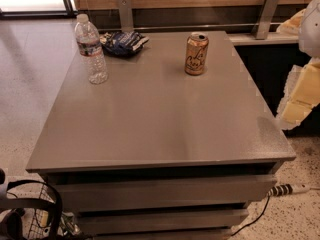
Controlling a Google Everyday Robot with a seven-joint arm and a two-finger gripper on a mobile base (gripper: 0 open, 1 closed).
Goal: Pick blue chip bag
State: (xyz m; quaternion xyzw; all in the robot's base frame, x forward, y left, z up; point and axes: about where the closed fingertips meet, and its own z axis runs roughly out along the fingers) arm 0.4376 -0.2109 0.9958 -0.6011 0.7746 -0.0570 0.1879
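The blue chip bag (123, 42) is a crumpled dark navy foil bag with white markings. It lies flat at the far left of the grey table top (160, 119), just right of the water bottle. My gripper (301, 95) shows as a white and pale yellow shape at the right edge of the camera view, beyond the table's right side. It is far from the bag and holds nothing that I can see.
A clear plastic water bottle (90, 50) stands upright to the bag's left, almost touching it. A gold-orange drink can (196, 53) stands at the far centre-right. A wall rail with metal brackets (125, 13) runs behind the table. A power strip (290, 189) lies on the floor.
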